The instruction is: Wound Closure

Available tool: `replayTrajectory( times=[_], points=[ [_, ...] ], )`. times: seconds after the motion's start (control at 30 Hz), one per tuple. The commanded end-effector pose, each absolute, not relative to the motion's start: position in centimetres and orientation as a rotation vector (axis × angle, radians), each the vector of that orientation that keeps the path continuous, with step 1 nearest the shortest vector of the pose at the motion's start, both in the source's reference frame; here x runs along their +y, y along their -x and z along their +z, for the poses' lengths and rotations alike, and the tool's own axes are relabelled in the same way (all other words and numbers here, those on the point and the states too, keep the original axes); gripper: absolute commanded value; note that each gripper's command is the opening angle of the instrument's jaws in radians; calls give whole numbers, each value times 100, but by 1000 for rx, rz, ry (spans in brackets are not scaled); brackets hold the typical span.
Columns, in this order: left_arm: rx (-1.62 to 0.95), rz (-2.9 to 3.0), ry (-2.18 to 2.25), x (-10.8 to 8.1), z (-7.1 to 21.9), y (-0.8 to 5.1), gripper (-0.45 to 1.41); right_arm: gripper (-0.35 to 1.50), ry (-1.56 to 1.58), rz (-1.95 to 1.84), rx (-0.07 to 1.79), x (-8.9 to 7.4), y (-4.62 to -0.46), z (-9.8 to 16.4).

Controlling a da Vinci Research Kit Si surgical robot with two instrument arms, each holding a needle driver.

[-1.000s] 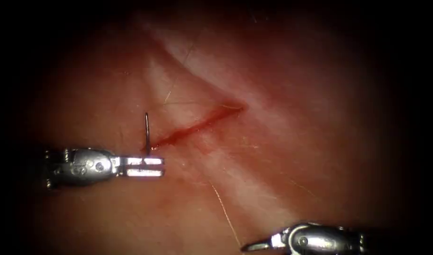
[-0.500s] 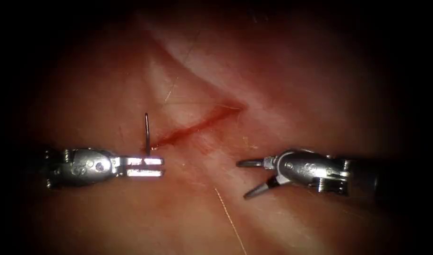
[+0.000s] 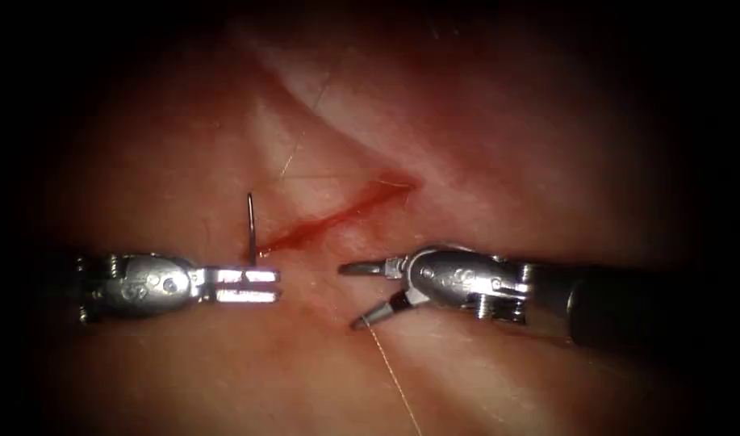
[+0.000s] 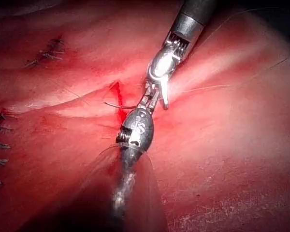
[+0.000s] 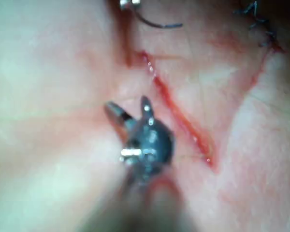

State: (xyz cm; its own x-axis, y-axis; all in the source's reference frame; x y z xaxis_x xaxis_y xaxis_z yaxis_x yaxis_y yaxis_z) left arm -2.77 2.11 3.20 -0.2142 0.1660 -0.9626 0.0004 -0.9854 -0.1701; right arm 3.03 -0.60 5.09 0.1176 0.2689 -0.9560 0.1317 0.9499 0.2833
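Left hand (image 3: 265, 286) clenched on needle (image 3: 251, 226) near its tail, at the cut's (image 3: 337, 214) lower-left end; needle stands up from the jaws, tip free of tissue (image 3: 482, 145). Right hand (image 3: 355, 295) spread wide, holding nothing, just right of left hand. Thread (image 3: 394, 375) trails off below right hand's lower jaw. Red fluid lines the cut. Left wrist view adds old stitches (image 4: 43, 53) off to the left of both hands.
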Motion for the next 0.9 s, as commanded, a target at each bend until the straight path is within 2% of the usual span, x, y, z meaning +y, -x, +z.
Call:
replayTrajectory(
  times=[0.03, 0.23, 0.3, 0.33, 0.37, 0.4, 0.43, 0.9],
  points=[
    [-203, 2359, 1900, 211, 326, 282, -45, 147, -339, 105, 1467, -61, -317, 510],
    [-203, 2359, 1900, 211, 326, 282, -45, 141, -400, 175, 1472, -62, -326, 507],
    [-203, 2359, 1900, 211, 326, 282, -45, 115, -444, 170, 1486, -63, -328, 505],
    [-203, 2359, 1900, 211, 326, 282, -45, 98, -456, 176, 1489, -63, -328, 505],
    [-203, 2359, 1900, 211, 326, 282, -45, 64, -462, 170, 1499, -64, -327, 505],
    [-203, 2359, 1900, 211, 326, 282, -45, -5, -478, 173, 1520, -65, -326, 505],
    [-203, 2359, 1900, 211, 326, 282, -45, -35, -497, 190, 1529, -66, -324, 505],
    [-204, 2359, 1901, 211, 326, 281, -45, -35, -546, 196, 1501, -79, -314, 506]
  ],
)
